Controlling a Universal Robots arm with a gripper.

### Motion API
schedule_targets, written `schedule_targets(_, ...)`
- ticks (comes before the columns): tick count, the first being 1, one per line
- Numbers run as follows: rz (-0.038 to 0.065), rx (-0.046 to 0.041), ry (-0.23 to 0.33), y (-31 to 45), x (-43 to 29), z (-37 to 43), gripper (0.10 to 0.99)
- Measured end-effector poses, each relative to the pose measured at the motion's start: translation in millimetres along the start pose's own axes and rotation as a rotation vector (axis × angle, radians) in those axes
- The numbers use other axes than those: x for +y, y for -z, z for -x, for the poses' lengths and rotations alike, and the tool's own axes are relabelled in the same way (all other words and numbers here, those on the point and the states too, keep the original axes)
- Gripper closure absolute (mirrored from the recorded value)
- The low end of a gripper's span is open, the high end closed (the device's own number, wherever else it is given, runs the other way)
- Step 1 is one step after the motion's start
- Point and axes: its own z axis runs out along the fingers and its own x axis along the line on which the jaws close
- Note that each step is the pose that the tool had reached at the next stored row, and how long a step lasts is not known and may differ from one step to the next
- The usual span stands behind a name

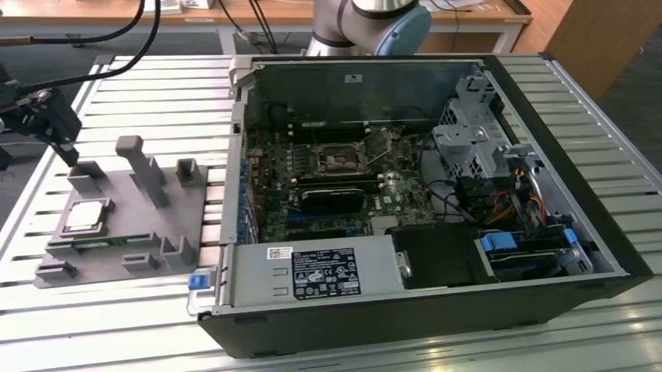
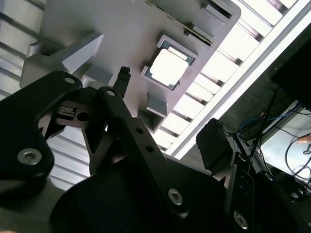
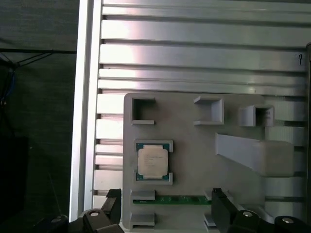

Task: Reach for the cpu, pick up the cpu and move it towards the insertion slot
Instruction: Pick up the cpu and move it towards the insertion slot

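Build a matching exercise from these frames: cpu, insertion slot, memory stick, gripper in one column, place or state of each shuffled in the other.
Things
1. cpu
2. insertion slot
3. memory stick
4. gripper

Place or state
A. inside the open computer case
B. open, holding nothing, at the edge of the grey tray
C. silvery top, seated in a square recess of the tray
D. green and narrow, lying in the tray beside the cpu

Pairs: 1-C, 2-A, 3-D, 4-B

Empty claw, black fingers wide apart, at the exterior view's far left.
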Motion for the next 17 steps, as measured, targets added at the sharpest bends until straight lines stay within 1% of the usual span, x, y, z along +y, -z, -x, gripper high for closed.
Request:
schedule_targets(7,0.000,0.0000,0.000,-12.7,-3.2,-2.4,0.263)
schedule_targets(17,0.000,0.0001,0.000,-30.7,-5.0,-4.6,0.263)
